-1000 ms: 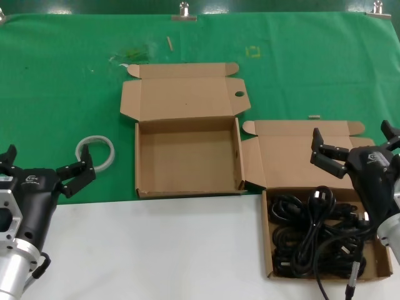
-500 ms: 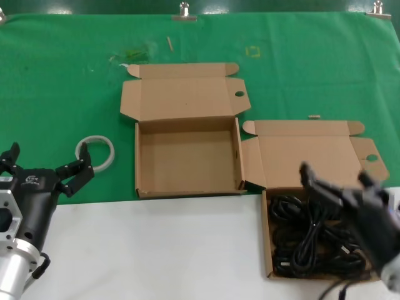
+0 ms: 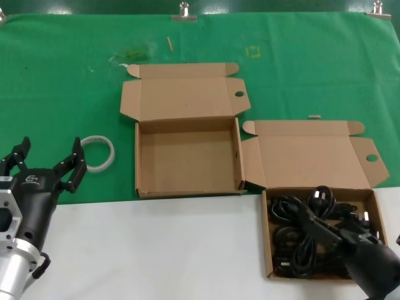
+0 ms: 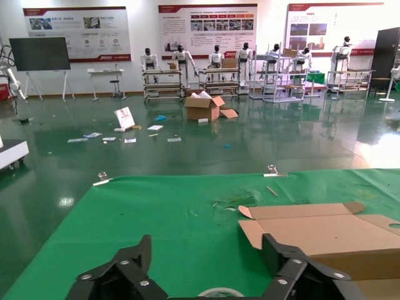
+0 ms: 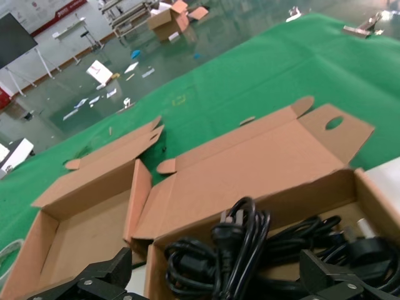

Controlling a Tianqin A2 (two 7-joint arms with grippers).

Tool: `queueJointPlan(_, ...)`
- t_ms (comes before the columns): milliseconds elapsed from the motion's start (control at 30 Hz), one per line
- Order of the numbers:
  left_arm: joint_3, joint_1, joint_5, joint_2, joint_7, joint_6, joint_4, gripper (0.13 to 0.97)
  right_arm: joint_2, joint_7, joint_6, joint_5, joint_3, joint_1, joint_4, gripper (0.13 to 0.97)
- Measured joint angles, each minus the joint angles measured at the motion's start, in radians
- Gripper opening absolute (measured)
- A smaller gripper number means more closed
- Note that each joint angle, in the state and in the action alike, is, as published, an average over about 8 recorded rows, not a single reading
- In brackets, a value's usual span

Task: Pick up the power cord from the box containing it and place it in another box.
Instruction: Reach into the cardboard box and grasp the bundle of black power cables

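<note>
While our right gripper [image 3: 325, 232] hangs spread over the power cord [image 3: 312, 234], nothing is gripped.
From the head we see the cord coiled in the box containing it [image 3: 267, 240], another box [image 3: 187, 187] alongside; from the left wrist, our left gripper [image 4: 209, 275] gapes beside it; from the right wrist, the cord [image 5: 244, 250] lies below open fingers [image 5: 103, 275].
</note>
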Motion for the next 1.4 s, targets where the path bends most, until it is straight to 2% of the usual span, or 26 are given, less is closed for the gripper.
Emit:
queueJointPlan(33,0.0,0.0,0.0,0.0,0.0,0.0,0.0,0.723,0.002,0.0,0.004,0.007,-0.011,0.007,-0.002,0.943)
queueJointPlan(233,0.0,0.0,0.0,0.0,0.0,0.0,0.0,0.566,0.016,0.004,0.025,0.051,-0.07,0.032,0.006,0.91)
queueJointPlan(600,0.0,0.0,0.0,0.0,0.0,0.0,0.0,0.323,0.034,0.001,0.047,0.09,-0.125,0.036,0.025,0.744)
queueJointPlan(900,0.0,0.0,0.0,0.0,0.0,0.0,0.0,0.2,0.039,-0.003,0.04,0.095,-0.14,0.041,0.012,0.552)
queueJointPlan(1100,0.0,0.0,0.0,0.0,0.0,0.0,0.0,0.165,0.042,-0.003,0.04,0.099,-0.143,0.042,0.007,0.393)
queueJointPlan(1233,0.0,0.0,0.0,0.0,0.0,0.0,0.0,0.144,0.047,-0.001,0.042,0.105,-0.144,0.04,0.005,0.393)
queueJointPlan(1400,0.0,0.0,0.0,0.0,-0.001,0.0,0.0,0.143,0.056,0.0,0.045,0.113,-0.148,0.038,0.004,0.3)
